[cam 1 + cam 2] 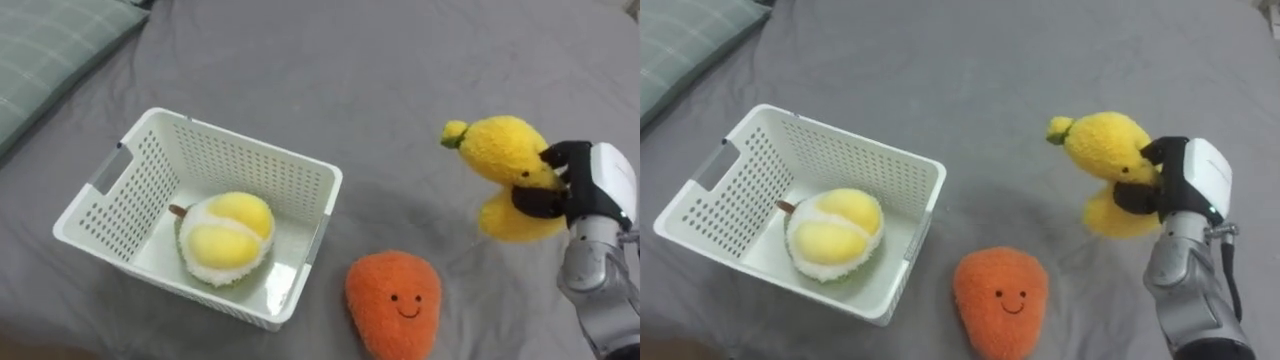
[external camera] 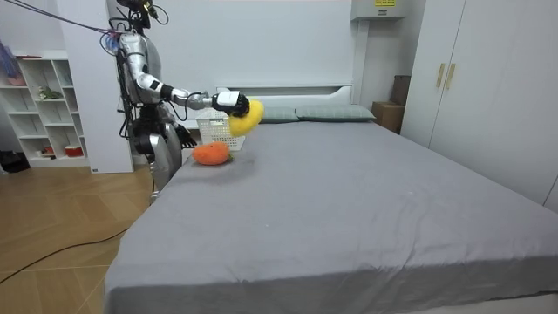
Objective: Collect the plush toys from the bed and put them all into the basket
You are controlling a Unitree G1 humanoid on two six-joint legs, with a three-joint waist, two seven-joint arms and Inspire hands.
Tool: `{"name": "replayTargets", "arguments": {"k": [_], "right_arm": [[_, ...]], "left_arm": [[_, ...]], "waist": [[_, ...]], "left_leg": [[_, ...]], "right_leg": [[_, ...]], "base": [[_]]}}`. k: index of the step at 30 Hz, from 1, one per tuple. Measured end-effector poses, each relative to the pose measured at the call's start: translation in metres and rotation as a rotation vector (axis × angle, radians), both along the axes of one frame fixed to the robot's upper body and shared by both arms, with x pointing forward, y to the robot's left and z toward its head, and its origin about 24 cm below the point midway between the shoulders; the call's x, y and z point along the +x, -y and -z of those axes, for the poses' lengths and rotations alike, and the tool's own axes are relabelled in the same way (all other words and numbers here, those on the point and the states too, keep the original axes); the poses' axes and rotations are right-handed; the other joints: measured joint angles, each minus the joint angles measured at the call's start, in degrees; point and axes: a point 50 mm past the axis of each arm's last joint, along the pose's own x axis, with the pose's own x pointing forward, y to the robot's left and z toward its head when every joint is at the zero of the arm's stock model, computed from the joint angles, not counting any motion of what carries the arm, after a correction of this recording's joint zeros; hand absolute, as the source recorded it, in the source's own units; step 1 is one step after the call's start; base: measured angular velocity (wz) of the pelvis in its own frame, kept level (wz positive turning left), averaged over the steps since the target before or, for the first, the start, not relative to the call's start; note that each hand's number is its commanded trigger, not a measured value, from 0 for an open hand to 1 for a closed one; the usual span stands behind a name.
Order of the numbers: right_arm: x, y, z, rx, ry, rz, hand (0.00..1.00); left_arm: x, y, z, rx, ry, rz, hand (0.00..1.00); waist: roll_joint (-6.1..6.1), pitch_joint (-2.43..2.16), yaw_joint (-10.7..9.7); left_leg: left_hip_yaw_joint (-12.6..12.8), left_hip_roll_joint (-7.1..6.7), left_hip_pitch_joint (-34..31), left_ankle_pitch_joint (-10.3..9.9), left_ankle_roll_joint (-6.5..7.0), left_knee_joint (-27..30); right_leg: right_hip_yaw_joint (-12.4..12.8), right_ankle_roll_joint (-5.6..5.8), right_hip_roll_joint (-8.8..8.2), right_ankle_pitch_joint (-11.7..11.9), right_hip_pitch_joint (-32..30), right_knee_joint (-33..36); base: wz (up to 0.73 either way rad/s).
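Right hand [image 1: 592, 188] clasps a fuzzy yellow banana-shaped plush toy [image 1: 503, 150], its dark fingers curled round the toy's middle and holding it clear above the grey bed sheet [image 1: 400, 70]. Well to the hand's left sits a white perforated plastic basket [image 1: 240, 162]. Inside it lies a round plush durian [image 1: 226, 240], with yellow lobes in a white and green shell. Between the basket and the hand, nearer the robot, a rounded orange plush toy [image 1: 393, 298] with a stitched smile lies on the sheet, near the basket's corner.

Head eyes down onto bed [image 1: 420, 70]; room camera across it
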Motion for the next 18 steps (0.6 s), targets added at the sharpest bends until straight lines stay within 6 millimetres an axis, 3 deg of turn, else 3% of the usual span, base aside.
{"name": "replayTargets", "arguments": {"k": [4, 8, 15, 18], "right_arm": [[0.005, -0.013, -0.022, -0.013, 0.089, -0.070, 1.00], [0.008, -0.022, -0.036, -0.011, 0.135, -0.111, 1.00], [0.010, -0.044, -0.052, 0.034, 0.185, -0.197, 1.00], [0.010, -0.053, -0.064, -0.045, 0.217, -0.236, 1.00]], "left_arm": [[-0.005, -0.002, 0.000, 0.004, -0.001, -0.042, 0.00], [-0.009, -0.005, 0.000, 0.025, -0.004, -0.062, 0.00], [-0.015, -0.002, 0.002, 0.017, -0.017, -0.081, 0.00], [-0.013, -0.002, 0.002, 0.032, -0.021, -0.050, 0.00]], "waist": [[-0.26, 0.02, -0.54], [-1.19, -0.26, -0.72], [-1.07, -0.11, -0.81], [-1.02, -0.07, -0.86]], "left_leg": [[0.11, -0.01, 2.45, -0.48, -0.07, -0.13], [0.31, 0.04, 2.77, -0.55, -0.08, -0.13], [1.29, 0.32, 4.40, -1.24, -0.06, -0.07], [1.27, 0.30, 4.44, -1.35, -0.04, -0.06]], "right_leg": [[1.08, 0.16, 0.17, -0.31, 2.11, -0.04], [2.37, 0.13, 0.47, -0.36, 2.27, 0.00], [3.88, 0.12, 0.82, -0.36, 3.49, 0.00], [3.65, 0.12, 0.81, -0.36, 3.51, -0.02]], "base": [[-0.09], [-0.04], [-0.07], [0.00]]}}
